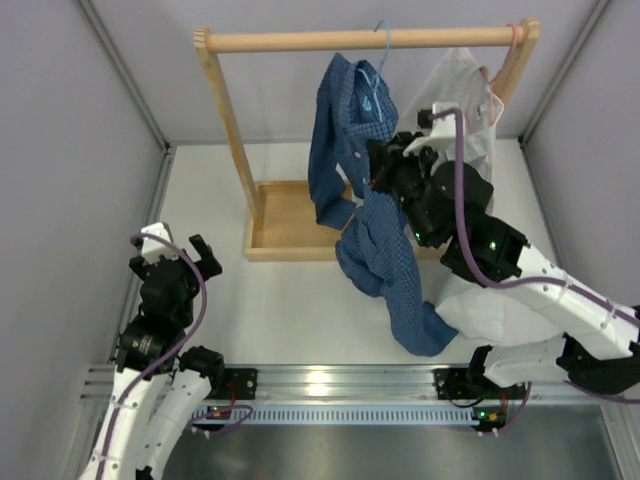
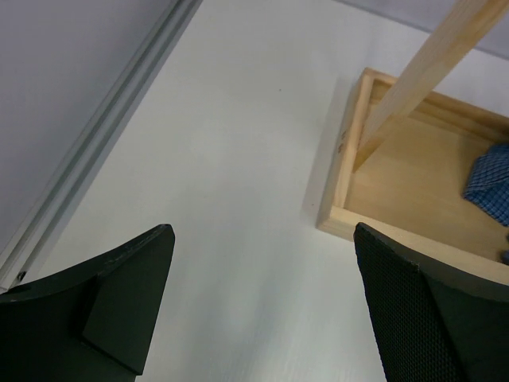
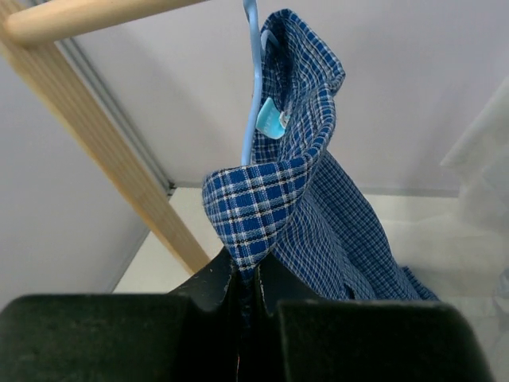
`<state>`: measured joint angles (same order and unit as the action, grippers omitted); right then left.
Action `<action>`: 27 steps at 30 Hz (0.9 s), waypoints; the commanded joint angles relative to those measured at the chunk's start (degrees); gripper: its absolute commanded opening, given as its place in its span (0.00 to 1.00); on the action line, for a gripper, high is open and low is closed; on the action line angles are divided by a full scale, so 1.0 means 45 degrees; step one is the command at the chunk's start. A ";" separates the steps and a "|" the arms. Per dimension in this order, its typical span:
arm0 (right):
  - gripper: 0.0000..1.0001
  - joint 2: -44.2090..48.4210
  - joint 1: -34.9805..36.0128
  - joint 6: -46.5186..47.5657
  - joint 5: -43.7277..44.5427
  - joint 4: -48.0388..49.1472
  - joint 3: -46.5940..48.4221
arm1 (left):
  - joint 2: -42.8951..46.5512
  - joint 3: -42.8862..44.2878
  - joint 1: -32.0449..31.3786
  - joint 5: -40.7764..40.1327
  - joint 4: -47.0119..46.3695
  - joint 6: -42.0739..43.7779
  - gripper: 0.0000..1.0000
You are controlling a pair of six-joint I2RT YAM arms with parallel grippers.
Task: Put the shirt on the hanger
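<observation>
Up at twelve o'clock in the overhead view, the wooden rack (image 1: 232, 130) is standing at the far side of the tabletop (image 1: 290, 300), and the shirt (image 1: 338, 140) is hanging from its top rail (image 1: 300, 41). The hanger (image 1: 384, 48) is hooking over that rail, and its light-blue wire is disappearing inside the shirt's collar. Only the collar end is riding high. The rest of the blue check is trailing down toward six o'clock, crossing the front edge of the rack's base tray (image 1: 280, 215), and its loose end is showing near the right arm's base.

The right pincer (image 3: 246, 278) is reaching in from four o'clock. The wrist view is showing it clamped on a fold of the blue check, fingers pressed together with the cloth pinched between them. Directly above that pinch, at twelve o'clock, the hanger's wire is rising to the rail beside a pale label tag (image 3: 273, 119) inside the collar.

At three o'clock from the blue shirt, a white shirt (image 1: 455, 95) is hanging on a pink hanger (image 1: 513, 45) at the right end of the same rail.

Over at eight o'clock, the left pincer (image 1: 172, 255) is hovering well apart from the rack, fingers spread wide and gripping nothing. Its wrist camera is looking down on bare tabletop and the tray's near left corner.
</observation>
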<state>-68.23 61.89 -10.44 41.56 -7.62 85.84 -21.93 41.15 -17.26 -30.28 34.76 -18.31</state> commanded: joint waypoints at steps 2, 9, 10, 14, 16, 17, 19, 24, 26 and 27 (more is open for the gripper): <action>0.00 -0.2159 0.0154 -0.0435 0.1545 -0.2776 0.3281 | -0.0712 0.0290 0.1624 0.1689 -0.0440 0.0123 0.98; 0.00 -0.4954 -0.0022 -0.0356 0.1507 -0.3873 0.6545 | -0.0400 0.0114 0.1706 0.1925 -0.0577 0.0220 0.98; 0.00 -0.5168 -0.0022 -0.0453 0.1410 -0.3912 0.6684 | -0.0380 0.0114 0.1706 0.1944 -0.0577 0.0239 0.98; 0.00 -0.6106 -0.0022 -0.1077 0.1370 -0.4069 0.7037 | -0.0399 0.0095 0.1706 0.1905 -0.0577 0.0240 0.98; 0.00 -0.6380 -0.0022 -0.1157 0.1350 -0.4069 0.7290 | -0.0554 0.0134 0.1706 0.1866 -0.0577 0.0220 0.98; 0.00 -0.6575 -0.0022 -0.1235 0.1292 -0.4069 0.7504 | -0.0633 0.0134 0.1725 0.1866 -0.0577 0.0220 0.98; 0.00 -0.6713 -0.0003 -0.1468 0.1214 -0.4069 0.7681 | -0.0886 0.0134 0.1783 0.1847 -0.0577 0.0201 0.98; 0.79 -0.6461 0.0308 -0.1451 0.0902 -0.3854 0.7488 | -0.1044 0.0134 0.2233 0.1963 -0.0577 0.0162 0.98; 0.99 -0.5607 0.0329 -0.1431 0.0881 -0.3815 0.6595 | -0.1024 0.0115 0.2253 0.2042 -0.0577 0.0181 0.98; 0.99 -0.5252 0.0310 -0.1431 0.0881 -0.3815 0.6143 | -0.0966 0.0095 0.2253 0.2061 -0.0577 0.0200 0.98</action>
<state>-97.91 62.24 -16.73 45.89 -25.54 116.01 -26.50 41.15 -7.64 -21.80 34.68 -17.87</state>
